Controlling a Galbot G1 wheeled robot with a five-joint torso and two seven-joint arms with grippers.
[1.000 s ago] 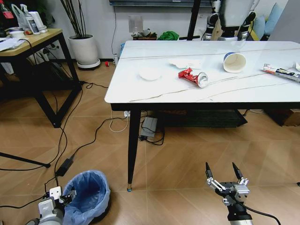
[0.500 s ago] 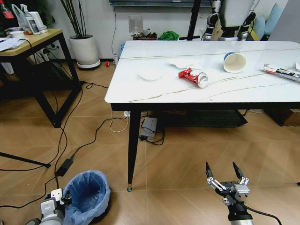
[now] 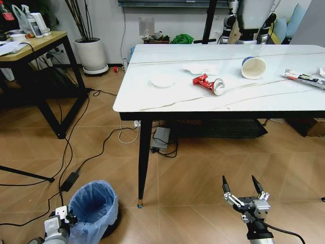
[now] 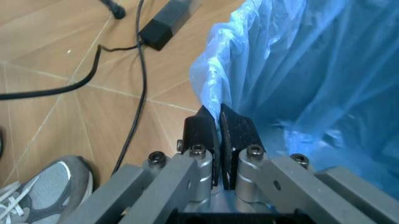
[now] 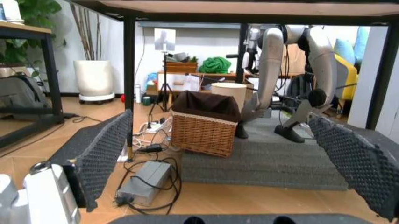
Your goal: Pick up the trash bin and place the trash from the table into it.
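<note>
The trash bin [image 3: 94,207], lined with a light-blue bag, stands on the floor near the table's front left leg. My left gripper [image 3: 65,218] is at its rim. In the left wrist view its fingers [image 4: 201,128] are shut on the bag's folded edge [image 4: 212,88]. My right gripper [image 3: 238,179] hangs open above the floor, in front of the table [image 3: 152,104]. On the table lie a flat white disc [image 3: 162,80], crumpled paper [image 3: 202,68], a crushed red can [image 3: 208,83], a paper cup [image 3: 254,67] on its side and a long wrapper [image 3: 304,79].
Cables and a power brick [image 3: 71,179] trail over the floor left of the bin. A wooden desk [image 3: 30,46] and a white plant pot [image 3: 92,53] stand at the left. A wicker basket [image 5: 204,123] sits under the table. A shoe [image 4: 37,196] is near the left gripper.
The bin is in almost the same place, with the left gripper on its rim. The right gripper has not moved.
</note>
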